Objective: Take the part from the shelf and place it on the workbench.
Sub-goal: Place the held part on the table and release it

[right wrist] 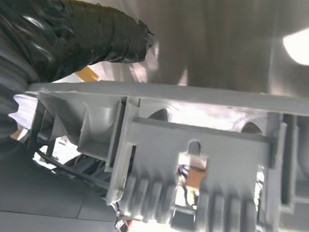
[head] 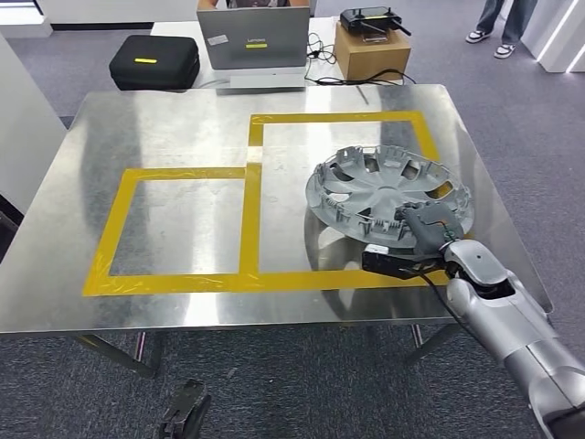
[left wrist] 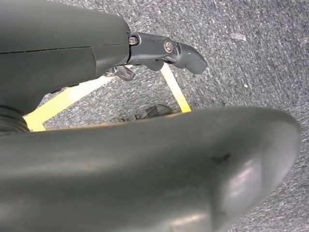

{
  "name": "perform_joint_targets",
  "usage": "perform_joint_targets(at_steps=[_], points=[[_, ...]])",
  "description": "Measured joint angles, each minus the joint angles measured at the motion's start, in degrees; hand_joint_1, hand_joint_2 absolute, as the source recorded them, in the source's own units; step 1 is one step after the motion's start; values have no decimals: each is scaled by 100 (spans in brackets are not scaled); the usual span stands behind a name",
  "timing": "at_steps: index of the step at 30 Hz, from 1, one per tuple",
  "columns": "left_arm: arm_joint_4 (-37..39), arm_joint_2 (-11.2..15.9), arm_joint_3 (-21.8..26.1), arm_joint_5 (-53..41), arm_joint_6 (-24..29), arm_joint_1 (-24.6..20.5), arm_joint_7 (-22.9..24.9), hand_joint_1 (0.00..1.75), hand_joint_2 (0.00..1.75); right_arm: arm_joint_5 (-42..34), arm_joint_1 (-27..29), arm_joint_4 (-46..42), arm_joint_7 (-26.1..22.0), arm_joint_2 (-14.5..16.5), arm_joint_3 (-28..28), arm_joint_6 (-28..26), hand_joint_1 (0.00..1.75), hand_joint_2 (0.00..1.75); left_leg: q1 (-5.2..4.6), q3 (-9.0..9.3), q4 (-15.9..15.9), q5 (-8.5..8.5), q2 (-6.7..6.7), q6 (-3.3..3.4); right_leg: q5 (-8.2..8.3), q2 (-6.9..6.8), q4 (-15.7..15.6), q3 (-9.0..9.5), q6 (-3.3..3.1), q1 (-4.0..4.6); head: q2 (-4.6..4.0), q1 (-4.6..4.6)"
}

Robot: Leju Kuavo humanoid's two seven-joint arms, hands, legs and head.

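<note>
Looking from the robot's side outward: the left hand (left wrist: 171, 50) hangs down by the carpeted floor (left wrist: 255, 58), where some yellow floor tape (left wrist: 175, 89) crosses. It holds nothing I can see, but whether its fingers are spread or curled I can't tell.

Next out, the right hand (head: 429, 227) is over the near edge of the workbench (head: 173, 128), clamped on the near rim of the part (head: 389, 192), a grey wheel-cover sort of thing lying inner side up. The right wrist view agrees, with a dark finger (right wrist: 109, 34) lying over the rim (right wrist: 164, 92). The part sits mostly inside the right-hand taped square (head: 255, 192), its right edge over the yellow line, and it looks a bit tilted, near side maybe not fully down. Hard to be sure.

So I'd say we're at the tail end: placing, not fetching. Next move is probably just settle it flat, let the fingers go without dragging the rim, then pull the arm back.

Further back there's a laptop (head: 254, 38), a black case (head: 154, 62), a cardboard box (head: 371, 50), and a person's legs (head: 504, 23).
</note>
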Motion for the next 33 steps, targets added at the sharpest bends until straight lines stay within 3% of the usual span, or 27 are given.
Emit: perform_joint_targets(at_steps=[22,33], points=[[0,-32,139,-129,10,3,1,0,0,4,259,-561,-25,23,-58,-202,0,175,0,-16,2,0,-12,0,-1,-11,0,-16,-1,-1,0,0],[0,-32,273,-180,4,22,1,0,0,-616,258,-605,414,20,-204,801,0,175,-1,-19,3,0,-14,0,-1,-17,0,-15,-1,-2,0,-1]])
